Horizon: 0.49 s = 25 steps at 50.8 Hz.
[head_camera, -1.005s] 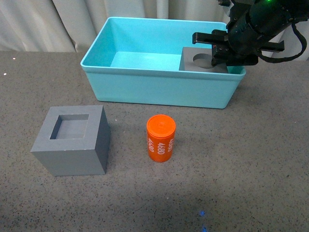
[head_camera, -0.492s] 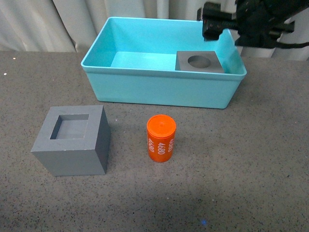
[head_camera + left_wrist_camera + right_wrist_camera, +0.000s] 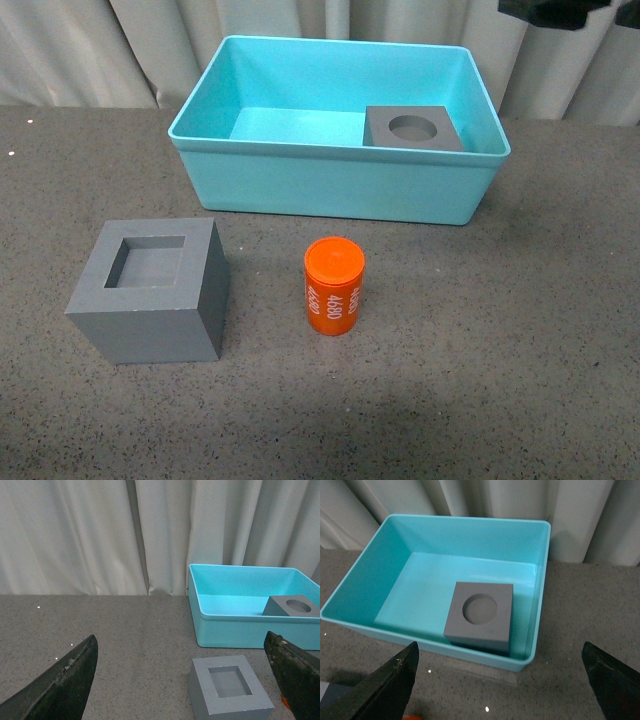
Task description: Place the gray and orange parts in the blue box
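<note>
Plainly, pale curtains (image 3: 100, 50) back the speckled gray table (image 3: 500, 350); left pincer (image 3: 180, 637) and right pincer (image 3: 500, 646) gape.

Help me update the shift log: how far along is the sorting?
Done: the matte gray cube with the round recess sits inside the turquoise plastic bin. In hand: nothing; the left gripper and right gripper are open and empty. Left: the gray cube with the square recess and the orange "4680" cylinder stand on the table before the bin.
</note>
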Each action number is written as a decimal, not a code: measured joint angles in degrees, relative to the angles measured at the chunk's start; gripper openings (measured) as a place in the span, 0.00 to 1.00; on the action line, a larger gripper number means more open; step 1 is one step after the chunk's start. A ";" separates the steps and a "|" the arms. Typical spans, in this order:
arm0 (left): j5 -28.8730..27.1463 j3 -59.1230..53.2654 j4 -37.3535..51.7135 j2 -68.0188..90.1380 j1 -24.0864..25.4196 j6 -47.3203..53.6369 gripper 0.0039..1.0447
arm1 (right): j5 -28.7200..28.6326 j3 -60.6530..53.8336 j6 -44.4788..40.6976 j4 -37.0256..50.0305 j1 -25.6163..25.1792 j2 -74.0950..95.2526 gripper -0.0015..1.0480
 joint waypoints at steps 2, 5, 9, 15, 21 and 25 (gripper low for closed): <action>0.00 0.00 0.00 0.00 0.00 0.00 0.94 | -0.39 -2.73 0.00 0.04 0.00 -2.67 0.91; 0.00 0.00 0.00 0.00 0.00 0.00 0.94 | 0.07 -5.99 -0.11 -0.37 0.17 -6.01 0.91; 0.00 0.00 0.00 0.00 0.00 -0.02 0.94 | 1.05 -9.20 -0.04 -1.29 0.66 -9.38 0.91; 0.00 0.00 0.00 0.00 0.00 0.00 0.94 | 2.56 -11.43 -0.20 -1.49 1.92 -11.45 0.91; -3.48 1.70 -4.87 2.19 -0.46 -1.51 0.94 | 4.74 -12.70 -1.07 -1.60 3.04 -12.74 0.91; -4.13 5.92 -11.91 13.57 1.20 -5.35 0.94 | 4.94 -12.70 -1.18 -1.60 3.02 -12.79 0.91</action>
